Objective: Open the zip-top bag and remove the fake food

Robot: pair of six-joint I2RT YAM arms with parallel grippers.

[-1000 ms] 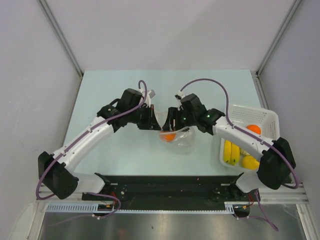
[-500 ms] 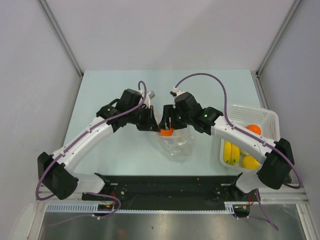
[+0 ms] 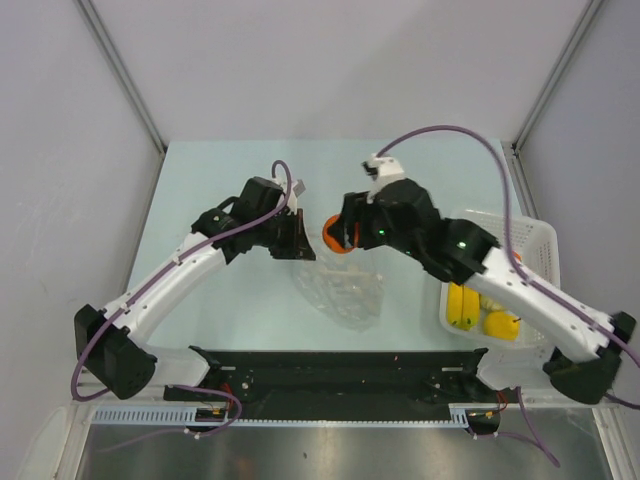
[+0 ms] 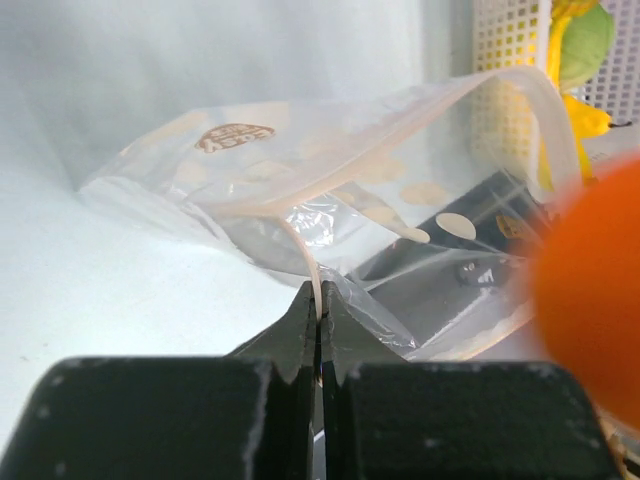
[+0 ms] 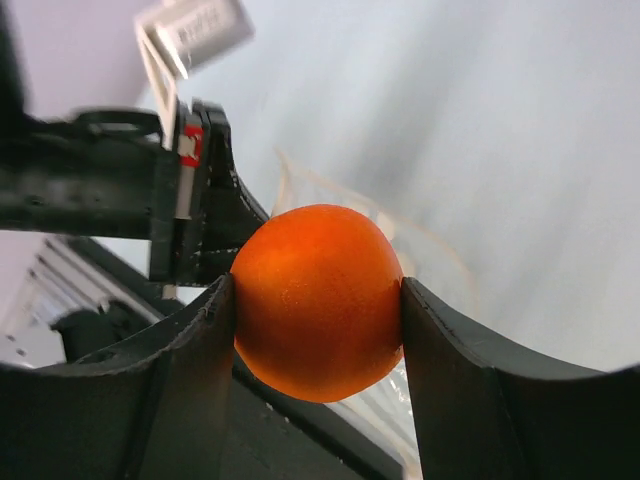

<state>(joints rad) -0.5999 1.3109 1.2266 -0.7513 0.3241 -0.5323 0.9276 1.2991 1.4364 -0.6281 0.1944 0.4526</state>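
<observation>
While the left end effector (image 4: pixel 319 310) is clamped on one lip of the zip-top bag (image 3: pixel 345 290), its two fingers are pressed together with only the thin plastic edge between them. The bag is a single clear pouch that lies around the middle of the tabletop (image 3: pixel 220 190), slightly toward the near edge. In the left wrist view its mouth gapes open, and pale printed spots and one oval logo show on the plastic.

The right end effector (image 5: pixel 318 310) grips one round orange fruit (image 3: pixel 334 238). Both fingers bear on opposite sides of the fruit. The fruit is held above the tabletop, just beside the left end effector and on the far-edge side of the bag mouth. It appears to be outside the bag. Crinkled plastic shows behind it in the right wrist view.

One white perforated basket (image 3: pixel 530 235) stands at the right edge of the tabletop, toward the near right corner and apart from the bag. From above, four items can be counted inside it:
- one yellow banana bunch (image 3: pixel 461 305), against the basket's left wall;
- one yellow lemon-like fruit (image 3: pixel 500 323), just beside the bananas;
- one green piece, partly hidden;
- one orange fruit, partly hidden.

The right arm crosses over the middle of the basket and hides part of its contents. The left wrist view shows one green piece (image 4: pixel 588 42) behind the basket wall, next to yellow plastic.
</observation>
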